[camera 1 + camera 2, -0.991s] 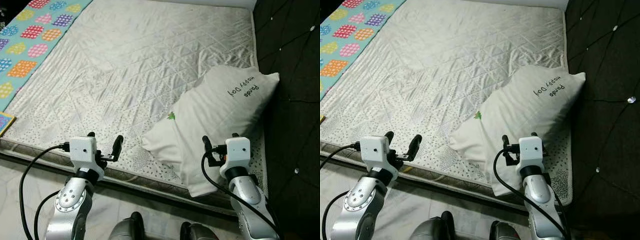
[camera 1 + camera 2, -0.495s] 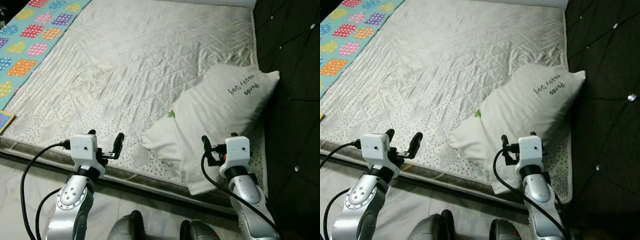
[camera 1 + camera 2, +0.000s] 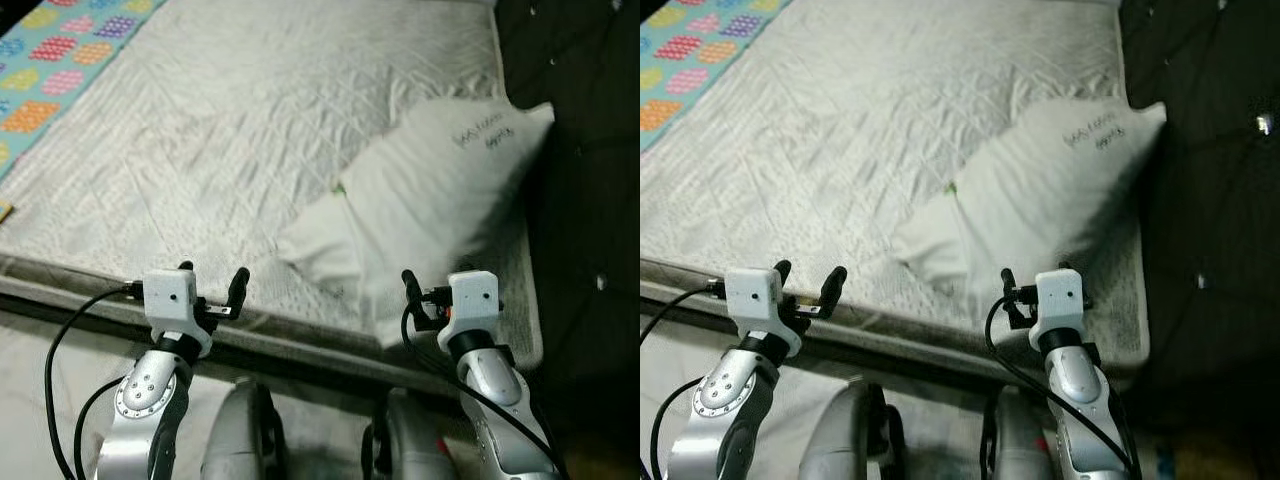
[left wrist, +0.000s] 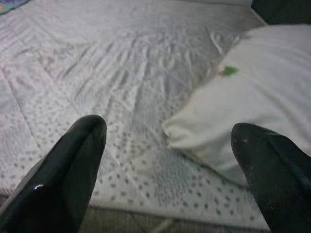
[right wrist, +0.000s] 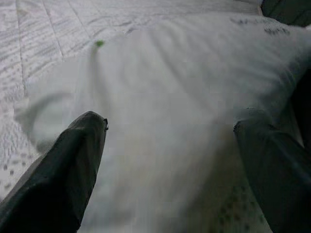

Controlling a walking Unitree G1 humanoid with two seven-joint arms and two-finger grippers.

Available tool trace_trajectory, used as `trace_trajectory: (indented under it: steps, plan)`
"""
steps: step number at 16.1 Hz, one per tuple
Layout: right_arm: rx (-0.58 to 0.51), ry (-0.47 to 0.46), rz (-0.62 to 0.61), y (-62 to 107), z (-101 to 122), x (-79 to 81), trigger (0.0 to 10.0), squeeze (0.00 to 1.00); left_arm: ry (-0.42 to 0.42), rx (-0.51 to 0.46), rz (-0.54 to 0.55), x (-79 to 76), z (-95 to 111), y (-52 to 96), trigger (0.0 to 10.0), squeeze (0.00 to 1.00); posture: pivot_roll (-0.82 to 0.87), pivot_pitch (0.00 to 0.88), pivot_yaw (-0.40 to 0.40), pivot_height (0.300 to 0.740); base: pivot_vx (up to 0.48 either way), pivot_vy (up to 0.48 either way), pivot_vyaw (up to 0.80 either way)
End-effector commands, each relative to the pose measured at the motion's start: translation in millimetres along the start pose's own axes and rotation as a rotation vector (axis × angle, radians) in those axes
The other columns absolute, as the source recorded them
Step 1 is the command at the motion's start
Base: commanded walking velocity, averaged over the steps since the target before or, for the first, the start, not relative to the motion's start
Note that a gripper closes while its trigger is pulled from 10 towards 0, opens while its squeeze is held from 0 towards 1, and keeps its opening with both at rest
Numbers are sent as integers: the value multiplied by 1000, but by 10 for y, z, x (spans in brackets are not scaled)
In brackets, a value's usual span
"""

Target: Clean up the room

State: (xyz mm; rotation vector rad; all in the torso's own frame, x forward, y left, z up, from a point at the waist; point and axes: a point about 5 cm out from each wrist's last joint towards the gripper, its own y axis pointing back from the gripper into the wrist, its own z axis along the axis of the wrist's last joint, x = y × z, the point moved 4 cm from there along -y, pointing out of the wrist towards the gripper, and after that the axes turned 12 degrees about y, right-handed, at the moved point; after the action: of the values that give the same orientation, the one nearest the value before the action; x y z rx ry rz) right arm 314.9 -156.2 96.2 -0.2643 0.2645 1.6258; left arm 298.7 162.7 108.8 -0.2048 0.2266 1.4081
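A quilted grey mattress fills most of the frame, a patterned blanket at upper left, a dark tufted headboard along the right. The white pillow lies right of centre, long axis running from lower left to upper right, lettering at its upper end. Right gripper, fingers spread wide, hovers at the pillow's lower corner; left gripper, also wide, sits lower left over the mattress edge.
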Motion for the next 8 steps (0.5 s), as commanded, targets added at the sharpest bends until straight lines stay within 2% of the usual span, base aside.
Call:
trace_trajectory:
  steps: [1, 2, 8]
  plan:
    - [-1, -13, 11, 12, 1, 30, 10000, 0, -10, -1, 16, 27, -7, 13, 10000, 0, -11, 238, 37, 618, 0, 0, 0]
    - [-3, -15, 14, 10, 6, 33, 10000, 0, 13, -1, -9, -5, -13, 13, 10000, 0, -13, 233, 36, 618, 0, 0, 0]
    - [-5, -14, 19, -12, 16, 43, 10000, 0, 15, 0, -21, -23, -20, -7, 10000, 0, -12, 238, 34, 618, 0, 0, 0]
